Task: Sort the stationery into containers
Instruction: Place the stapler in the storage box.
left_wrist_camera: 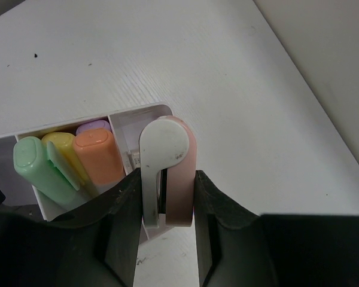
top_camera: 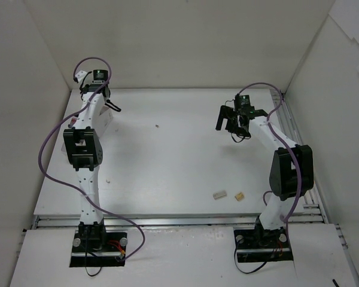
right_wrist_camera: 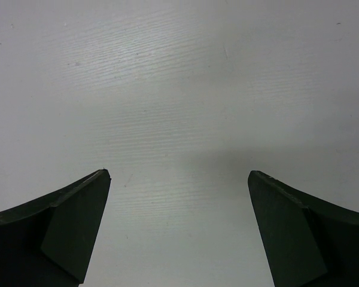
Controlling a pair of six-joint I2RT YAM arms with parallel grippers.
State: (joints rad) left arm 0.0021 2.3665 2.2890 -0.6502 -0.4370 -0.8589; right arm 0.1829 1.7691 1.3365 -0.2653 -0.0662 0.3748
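- Dark fingers (left_wrist_camera: 122,230) of the left gripper (left_wrist_camera: 166,197) are seen clamped on a pink highlighter (left_wrist_camera: 180,179), one pad pressed to each side.
- A white clip (left_wrist_camera: 161,146) is shown lying along the near face of that highlighter, its rounded end pointing away from the claw.
- The pink highlighter is held over the corner compartment of the white organiser (left_wrist_camera: 131,112); whether its far end is inside cannot be told.
- In the neighbouring compartment, four highlighters are packed upright side by side: green highlighter (left_wrist_camera: 39,170), yellow highlighter (left_wrist_camera: 63,152), orange highlighter (left_wrist_camera: 99,155) and, behind them, a purple highlighter (left_wrist_camera: 94,126).
- From above, the left arm is seen stretched to the far left corner of the table (top_camera: 179,155).
- The right gripper (right_wrist_camera: 179,174) is held with its jaws spread wide, nothing between them, over bare table surface.
- Two erasers (top_camera: 219,194) are left side by side on the table near the right arm's base, well apart from the organiser.
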